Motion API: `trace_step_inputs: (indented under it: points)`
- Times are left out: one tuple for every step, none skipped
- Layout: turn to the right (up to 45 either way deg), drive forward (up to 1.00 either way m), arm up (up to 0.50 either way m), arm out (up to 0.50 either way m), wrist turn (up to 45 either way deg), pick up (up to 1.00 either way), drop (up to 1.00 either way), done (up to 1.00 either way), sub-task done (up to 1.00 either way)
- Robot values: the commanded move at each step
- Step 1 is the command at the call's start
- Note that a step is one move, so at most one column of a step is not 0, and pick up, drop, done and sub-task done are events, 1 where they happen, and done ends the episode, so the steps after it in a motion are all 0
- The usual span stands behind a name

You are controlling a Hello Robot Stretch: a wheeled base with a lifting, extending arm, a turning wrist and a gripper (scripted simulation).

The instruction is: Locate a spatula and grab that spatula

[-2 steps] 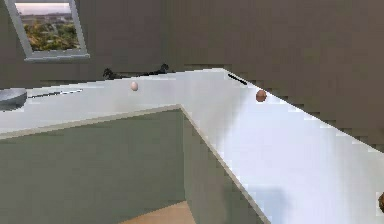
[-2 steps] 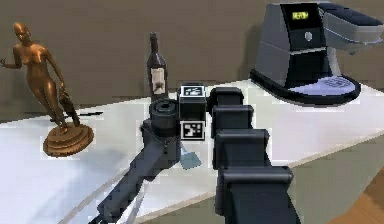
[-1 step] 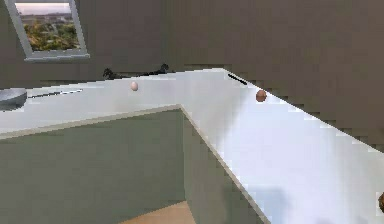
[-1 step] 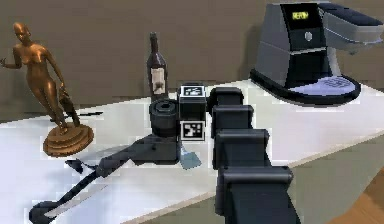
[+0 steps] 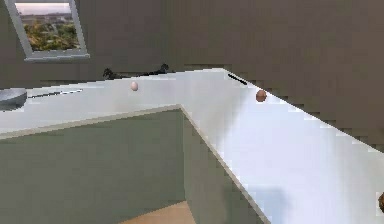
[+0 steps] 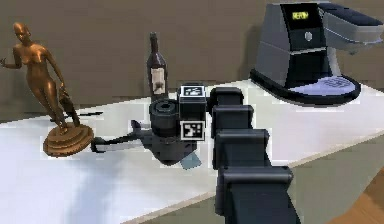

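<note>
Counter white, smooth, matt; statue bronze-look metal, polished sheen; bottle dark glossy glass; coffee machine black glossy plastic, grey metallic base; claw matt dark.

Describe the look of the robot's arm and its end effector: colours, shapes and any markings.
The arm is a dark, nearly black square bar built of stepped box-like segments. At its far end sit two small white squares with black marks. The end effector has a dark rounded body and two thin dark fingers.
</note>
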Motion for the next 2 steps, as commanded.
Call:
trace_step_inputs:
  points:
    - [0.0,0.00,0.00,0.00,45.0,0.00,0.00,0.00,0.00]
    - [0.0,0.00,0.00,0.00,3.0,0.00,0.00,0.00,0.00]
